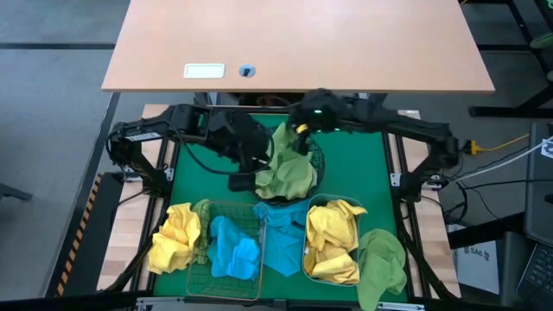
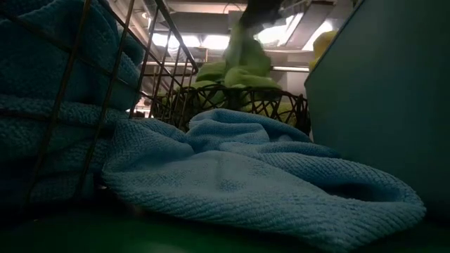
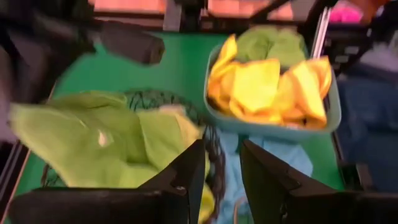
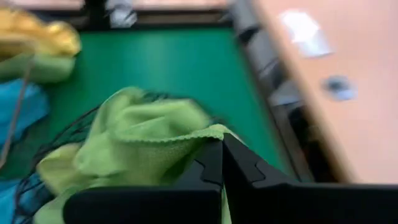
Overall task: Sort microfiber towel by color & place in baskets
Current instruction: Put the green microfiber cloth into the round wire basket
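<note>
My right gripper (image 1: 299,132) (image 4: 222,146) is shut on a light green towel (image 1: 285,168) (image 4: 149,134) above the round black mesh bowl (image 1: 318,164) (image 2: 239,98), where more green cloth lies. My left gripper (image 1: 256,169) (image 3: 222,177) is open, beside the bowl's left rim, holding nothing. The copper wire basket (image 1: 226,259) holds a blue towel (image 1: 232,249). Several yellow towels (image 1: 333,238) (image 3: 267,87) fill the bluish plastic tub (image 1: 304,250) (image 3: 273,127). Loose on the mat lie a yellow towel (image 1: 175,238), a blue towel (image 1: 281,238) (image 2: 239,176) and a green towel (image 1: 384,259). My right gripper pinches the green towel between its two shut fingers at a hemmed edge (image 4: 199,138), coming from above. The towel hangs below the fingers (image 2: 246,49), and its lower part rests on the green cloth in the black bowl (image 1: 289,177).
Bare green mat (image 1: 199,177) lies to the left of the bowl and behind it. A wooden table (image 1: 302,43) stands beyond the far edge. The copper basket, the loose blue towel and the tub crowd the near half.
</note>
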Controlling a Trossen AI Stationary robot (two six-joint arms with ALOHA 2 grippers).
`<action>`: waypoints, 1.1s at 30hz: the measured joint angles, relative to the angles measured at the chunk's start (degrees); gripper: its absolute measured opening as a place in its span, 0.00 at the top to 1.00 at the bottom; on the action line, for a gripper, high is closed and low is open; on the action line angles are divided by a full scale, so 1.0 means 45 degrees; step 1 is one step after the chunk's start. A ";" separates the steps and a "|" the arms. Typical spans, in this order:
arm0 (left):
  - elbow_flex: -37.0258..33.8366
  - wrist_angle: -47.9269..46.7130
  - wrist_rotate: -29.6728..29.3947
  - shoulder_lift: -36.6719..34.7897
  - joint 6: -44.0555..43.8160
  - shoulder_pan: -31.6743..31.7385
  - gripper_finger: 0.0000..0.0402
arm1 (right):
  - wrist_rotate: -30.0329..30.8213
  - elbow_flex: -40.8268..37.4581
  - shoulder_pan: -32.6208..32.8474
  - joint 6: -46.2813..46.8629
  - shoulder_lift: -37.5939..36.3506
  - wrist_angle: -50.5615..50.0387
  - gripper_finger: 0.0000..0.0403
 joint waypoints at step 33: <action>-0.8831 -0.2619 -0.1040 -0.6540 -0.4428 -0.1002 0.76 | -0.5024 0.0032 -0.0267 0.0101 0.6270 -0.0671 1.00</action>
